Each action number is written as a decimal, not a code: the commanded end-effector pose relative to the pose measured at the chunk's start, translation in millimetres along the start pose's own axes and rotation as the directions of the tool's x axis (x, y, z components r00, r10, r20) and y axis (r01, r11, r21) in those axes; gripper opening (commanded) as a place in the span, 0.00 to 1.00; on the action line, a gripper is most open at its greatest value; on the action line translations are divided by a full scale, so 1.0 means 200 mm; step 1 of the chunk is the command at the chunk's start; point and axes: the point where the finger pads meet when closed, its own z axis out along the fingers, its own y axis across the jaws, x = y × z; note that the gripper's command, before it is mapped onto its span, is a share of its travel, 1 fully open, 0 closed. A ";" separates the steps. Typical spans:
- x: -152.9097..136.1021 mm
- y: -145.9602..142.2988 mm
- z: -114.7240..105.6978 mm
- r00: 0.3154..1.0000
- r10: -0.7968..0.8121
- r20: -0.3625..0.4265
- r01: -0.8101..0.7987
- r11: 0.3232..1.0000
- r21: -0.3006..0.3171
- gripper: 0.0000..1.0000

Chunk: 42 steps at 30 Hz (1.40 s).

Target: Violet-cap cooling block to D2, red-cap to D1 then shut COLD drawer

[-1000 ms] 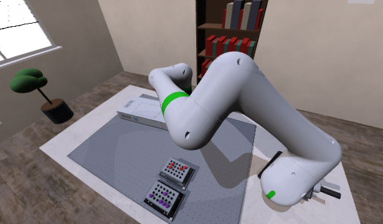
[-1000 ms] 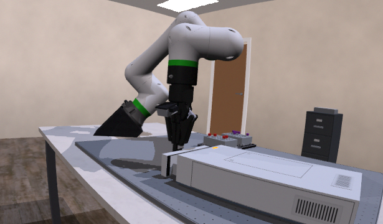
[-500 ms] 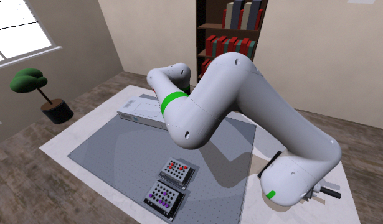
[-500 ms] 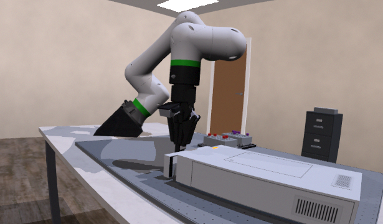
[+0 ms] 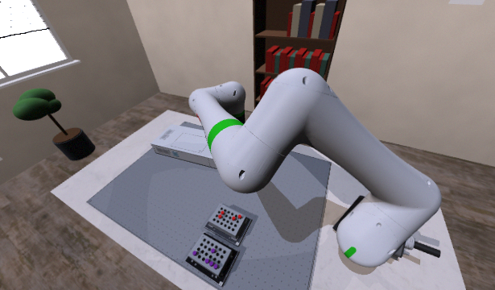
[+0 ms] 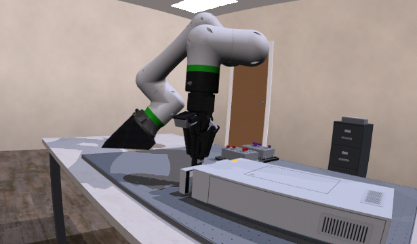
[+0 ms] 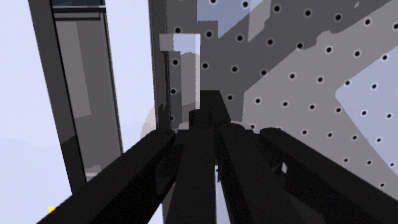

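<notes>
The cooler COLD (image 5: 184, 141) (image 6: 296, 183) (image 7: 25, 120) has its lamp (image 6: 234, 160) (image 7: 51, 210) lit orange. Its drawer (image 6: 183, 181) (image 7: 127, 65) stands out by a short gap, and the part of its inside that shows in the wrist view holds no block. My gripper (image 6: 195, 163) (image 7: 209, 106) is shut and empty, fingers down at the outer side of the drawer front, by its handle; contact cannot be told. The red-capped block (image 5: 227, 225) (image 6: 240, 154) sits on D1, and the violet-capped block (image 5: 208, 246) (image 6: 266, 152) on D2. Both look flat, with their tubes standing in bores.
The perforated deck (image 5: 162, 189) (image 6: 144, 163) (image 7: 300, 110) lies under the cooler and slots. The arm's dark base (image 6: 130, 135) stands on the table beyond the deck. The arm arches over the deck and hides the drawer in the top view.
</notes>
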 end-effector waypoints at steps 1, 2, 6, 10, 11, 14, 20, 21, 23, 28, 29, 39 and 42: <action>0.00 -0.01 -0.01 1.000 0.000 -0.002 0.000 1.000 0.001 0.10; 0.00 -0.01 -0.01 1.000 0.000 -0.002 0.000 1.000 0.001 0.10; 0.00 -0.01 -0.01 1.000 0.000 -0.002 0.000 1.000 0.001 0.10; 0.00 -0.02 -0.01 1.000 0.000 -0.002 0.000 1.000 0.001 0.10; 0.00 -0.02 -0.01 1.000 0.000 -0.002 0.000 1.000 0.001 0.10; 0.00 -0.03 -0.01 1.000 0.000 -0.002 0.000 1.000 0.001 0.10; 0.00 -0.03 -0.01 1.000 0.000 -0.002 0.000 1.000 0.001 0.10; 0.00 -0.04 -0.01 1.000 0.000 -0.002 0.000 1.000 0.001 0.10; 0.00 -0.04 -0.01 1.000 0.000 -0.002 0.000 1.000 0.001 0.10; 0.00 -0.05 -0.01 1.000 0.000 -0.002 0.000 1.000 0.001 0.10; 0.00 -0.05 -0.01 1.000 0.000 -0.002 0.000 1.000 0.001 0.10; 0.00 -0.06 -0.01 1.000 0.000 -0.002 0.000 1.000 0.001 0.10; 0.00 -0.07 -0.01 1.000 0.000 -0.002 0.000 1.000 0.001 0.10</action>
